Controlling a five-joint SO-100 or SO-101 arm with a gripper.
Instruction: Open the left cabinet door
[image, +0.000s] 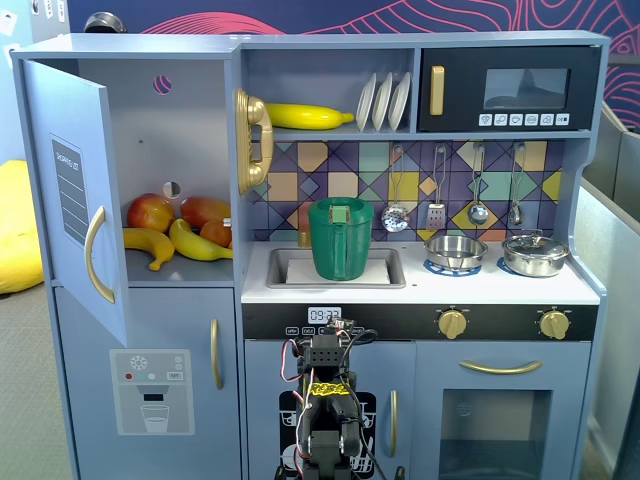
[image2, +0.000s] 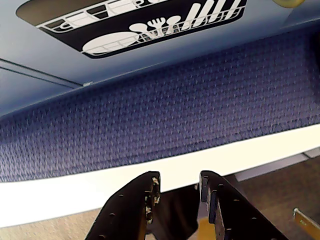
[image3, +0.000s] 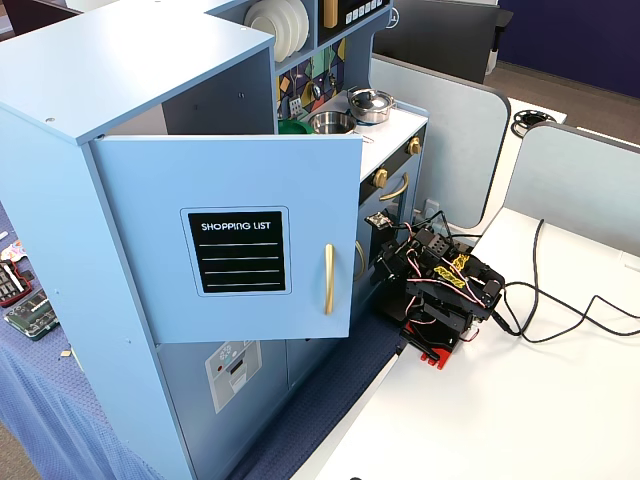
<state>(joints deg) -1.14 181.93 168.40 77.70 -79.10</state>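
Door and arm stand well apart: the left cabinet door (image3: 228, 240), blue-grey with its black "SHOPPING LIST" panel and upright gold bar handle (image3: 328, 279), hangs swung wide open from the upper left of the toy kitchen (image: 420, 290), baring red apples (image: 150, 211) and yellow bananas (image: 198, 243) on the shelf inside. The arm (image3: 440, 290) sits folded low on the white table (image3: 480, 420) before the kitchen's lower middle doors. In the wrist view the gripper (image2: 179, 187) holds nothing, its fingers narrowly parted above the table edge and blue mat (image2: 165, 115), under the dish-rack picture (image2: 135, 22).
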